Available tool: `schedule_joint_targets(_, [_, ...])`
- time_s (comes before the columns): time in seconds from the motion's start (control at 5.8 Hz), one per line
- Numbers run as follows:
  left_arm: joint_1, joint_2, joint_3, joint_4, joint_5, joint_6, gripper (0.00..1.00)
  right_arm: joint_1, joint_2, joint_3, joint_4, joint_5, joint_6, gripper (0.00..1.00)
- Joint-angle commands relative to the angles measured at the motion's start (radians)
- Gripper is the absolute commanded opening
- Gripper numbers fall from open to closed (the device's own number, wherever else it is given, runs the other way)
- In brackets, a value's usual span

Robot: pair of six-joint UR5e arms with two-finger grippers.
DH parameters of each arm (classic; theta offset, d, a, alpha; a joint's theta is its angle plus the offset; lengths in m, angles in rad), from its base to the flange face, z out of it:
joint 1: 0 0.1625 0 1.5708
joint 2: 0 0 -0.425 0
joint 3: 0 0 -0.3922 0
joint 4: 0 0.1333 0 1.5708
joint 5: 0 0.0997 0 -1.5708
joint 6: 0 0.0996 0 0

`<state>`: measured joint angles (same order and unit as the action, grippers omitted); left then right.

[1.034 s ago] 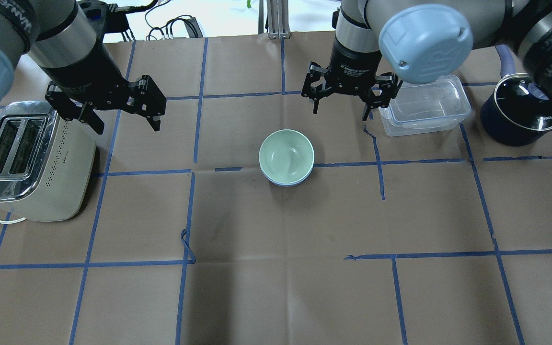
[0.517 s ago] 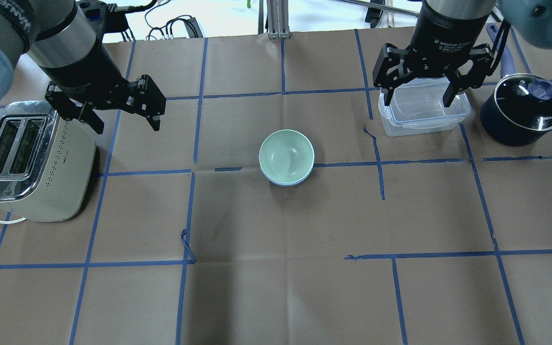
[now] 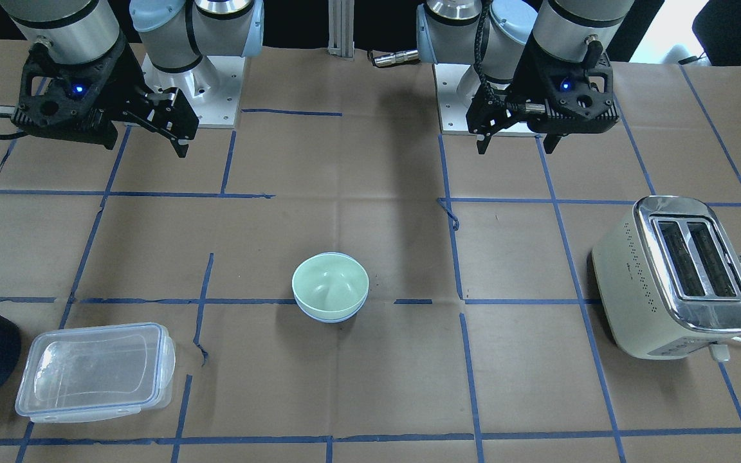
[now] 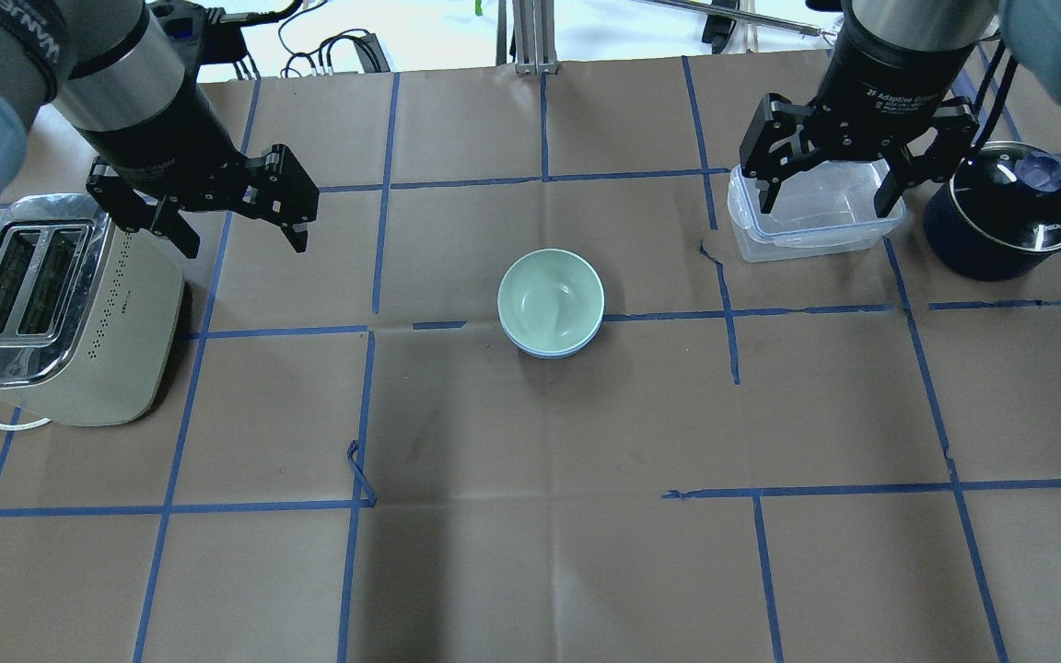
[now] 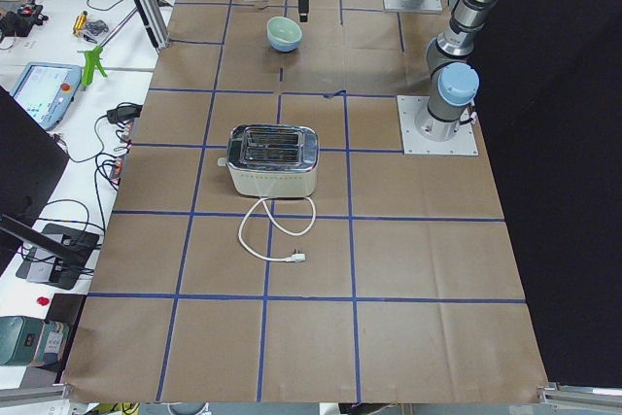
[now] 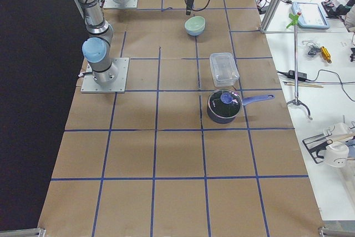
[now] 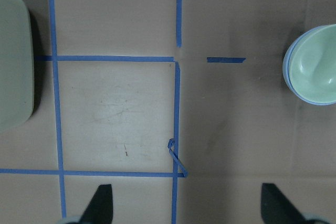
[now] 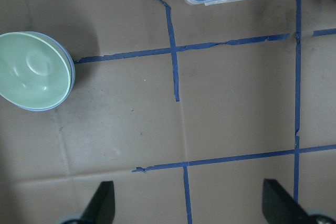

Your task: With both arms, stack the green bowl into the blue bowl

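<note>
The green bowl (image 4: 549, 296) sits nested inside the blue bowl (image 4: 549, 354) at the table's middle; only the blue rim shows under it. The stack also shows in the front view, green bowl (image 3: 330, 283) in blue bowl (image 3: 329, 317), and at the edge of both wrist views (image 7: 315, 66) (image 8: 31, 69). My left gripper (image 4: 245, 241) is open and empty, raised to the left of the bowls beside the toaster. My right gripper (image 4: 825, 207) is open and empty, raised over bare paper to the right of the bowls. Neither gripper touches the bowls.
A cream toaster (image 4: 61, 304) lies at the left with its cord at the front. A clear lidded container (image 4: 798, 238) and a dark blue pot with a glass lid (image 4: 1005, 212) stand at the back right. A loose curl of blue tape (image 4: 360, 470) lies on the paper.
My right arm has swung to the right, above the bare paper in front of the clear container, still open. The left arm and the stacked bowls have not moved.
</note>
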<state>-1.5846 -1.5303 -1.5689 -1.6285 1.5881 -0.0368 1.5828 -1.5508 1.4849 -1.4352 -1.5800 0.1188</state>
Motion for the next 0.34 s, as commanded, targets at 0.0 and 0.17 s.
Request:
schedule_joint_targets(0.0, [0.0,-0.001,0.001,-0.001,0.001,0.0,0.98,0.002,-0.003,0.001,-0.001,-0.003,-0.002,1.0])
schedule_joint_targets(0.17, [0.0,0.001,0.001,-0.001,0.006,0.0,0.98,0.003,-0.003,0.0,-0.001,-0.003,-0.002,1.0])
